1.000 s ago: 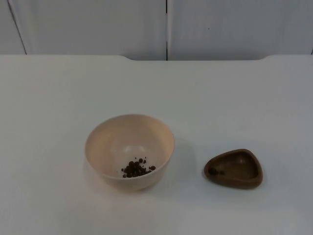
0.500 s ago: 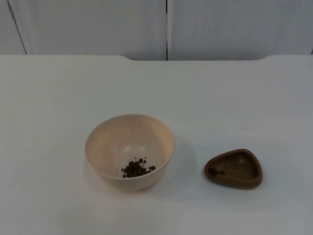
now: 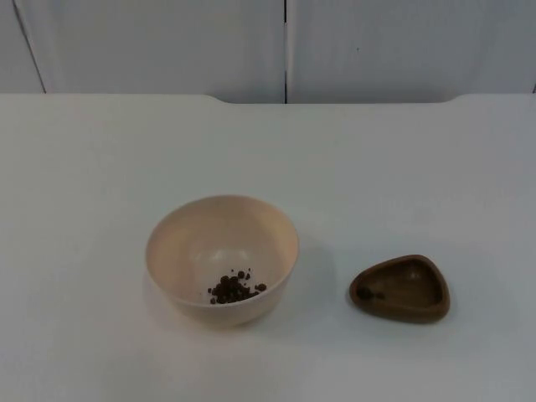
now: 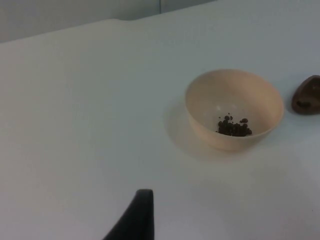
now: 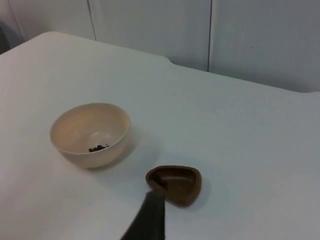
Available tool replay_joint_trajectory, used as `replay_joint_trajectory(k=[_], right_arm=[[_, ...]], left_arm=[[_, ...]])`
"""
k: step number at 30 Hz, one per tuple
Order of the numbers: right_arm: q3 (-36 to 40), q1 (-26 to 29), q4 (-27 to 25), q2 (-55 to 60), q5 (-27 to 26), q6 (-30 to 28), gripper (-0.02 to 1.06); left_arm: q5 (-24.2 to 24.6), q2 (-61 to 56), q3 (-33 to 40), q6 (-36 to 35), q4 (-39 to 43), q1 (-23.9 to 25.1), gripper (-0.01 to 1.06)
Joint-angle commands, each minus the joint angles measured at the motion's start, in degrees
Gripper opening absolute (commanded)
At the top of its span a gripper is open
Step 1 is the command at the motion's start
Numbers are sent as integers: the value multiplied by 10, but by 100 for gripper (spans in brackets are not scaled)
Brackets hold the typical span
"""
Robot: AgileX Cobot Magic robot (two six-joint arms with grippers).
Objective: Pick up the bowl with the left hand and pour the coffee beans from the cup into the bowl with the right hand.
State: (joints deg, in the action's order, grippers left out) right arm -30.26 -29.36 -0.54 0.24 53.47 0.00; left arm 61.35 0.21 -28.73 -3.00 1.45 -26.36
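One cream bowl sits on the white worktop, and one small brown cup, rounded and three-sided, sits near it, the two apart and not touching. Both stand upright. One small heap of coffee beans lies in the bowl's bottom, and a dark speck, perhaps a last bean, clings inside the cup; you cannot tell for sure.

You have two tools. The left tool hangs well back from the bowl, which lies ahead of it with the cup beyond the bowl. One black fingertip shows, so whether this tool is open or closed cannot be told. The right tool hangs high and well back from the cup, with the bowl farther ahead and off to the side. Again one fingertip shows, and its state cannot be told. Neither tool touches anything.

Judging from the beans already in the bowl, the pour looks done and both arms appear to wait clear. If you go on, check the cup for that leftover bean. Should you tip it again, bring the left tool to the bowl's near rim, lift it level, and turn the cup slowly over the bowl's middle so nothing bounces out.
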Motion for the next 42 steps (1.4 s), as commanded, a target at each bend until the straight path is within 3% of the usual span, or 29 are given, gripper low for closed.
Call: replay_joint_trajectory(k=[1,4,16,19,38,42], right_arm=[[-5,2,-9,-2,10,-12,84],[-6,2,-10,-2,53,-15,84],[9,2,5,-2,84,-13,84],[8,2,26,-2,84,6,84],[8,2,5,-2,84,-18,84],[8,2,9,-2,84,-18,92]], left_arm=[[2,-2,3,2,-3,-2,105],[2,-2,3,2,-3,-2,105],[2,-2,3,4,5,-2,105],[2,-2,3,13,4,-2,105],[2,-2,3,16,4,-2,105],[2,-2,3,12,6,-2,105]])
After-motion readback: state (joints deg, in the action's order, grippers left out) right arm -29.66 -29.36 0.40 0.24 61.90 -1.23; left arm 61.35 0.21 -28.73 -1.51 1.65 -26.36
